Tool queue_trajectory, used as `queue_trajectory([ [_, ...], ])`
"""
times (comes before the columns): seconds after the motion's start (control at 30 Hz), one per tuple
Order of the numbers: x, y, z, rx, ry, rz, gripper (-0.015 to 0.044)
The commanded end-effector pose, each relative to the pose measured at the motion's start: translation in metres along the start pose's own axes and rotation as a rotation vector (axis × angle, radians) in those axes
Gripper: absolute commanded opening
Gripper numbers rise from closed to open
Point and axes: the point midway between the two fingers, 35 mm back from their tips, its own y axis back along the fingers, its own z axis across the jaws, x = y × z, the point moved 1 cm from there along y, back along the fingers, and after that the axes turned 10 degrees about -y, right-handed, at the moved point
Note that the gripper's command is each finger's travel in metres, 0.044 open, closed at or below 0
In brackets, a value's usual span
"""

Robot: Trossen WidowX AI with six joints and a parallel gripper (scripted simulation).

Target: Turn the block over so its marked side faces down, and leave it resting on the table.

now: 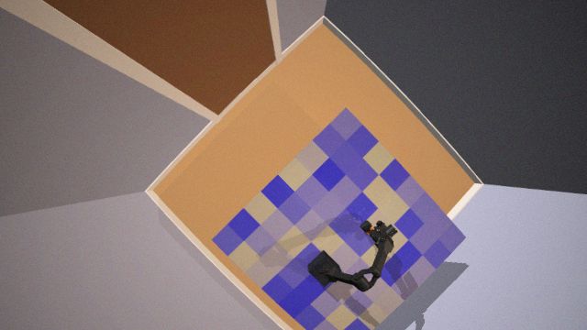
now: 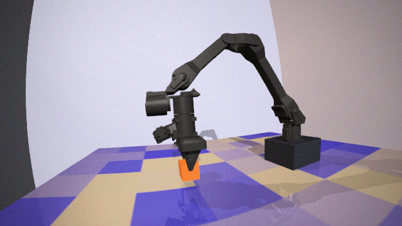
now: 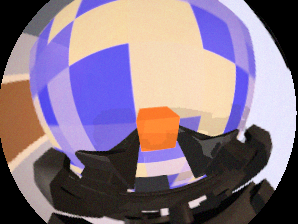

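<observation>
From the top, the arm [image 1: 362, 270] is bending across the checkered table [image 1: 293, 174] of blue, lilac and tan squares, with an orange floor and pale walls around it. The gripper [image 1: 367, 225] is pointing down, and only an orange sliver of the block [image 1: 365, 226] is showing beneath it; nothing else is standing near.

From the exterior, the gripper [image 2: 190, 166] is reaching straight down with its fingers pinching the orange block [image 2: 188, 172], which is held just above the table [image 2: 103, 188] at the meeting of a tan and a blue square, well apart from the arm's dark base [image 2: 292, 152].

At the wrist, the block [image 3: 158, 128] is showing plain orange faces between the two dark fingers, which are pressing on its sides. No mark, label or writing is showing on it in any view.
</observation>
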Motion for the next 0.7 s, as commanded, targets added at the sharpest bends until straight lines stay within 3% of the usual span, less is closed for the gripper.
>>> queue_trajectory([
  [0.0, -0.003, 0.014, 0.000, 0.001, -0.003, -0.015, 0.0000],
  [0.67, -0.003, 0.004, -0.001, -0.048, -0.007, -0.278, 0.0000],
])
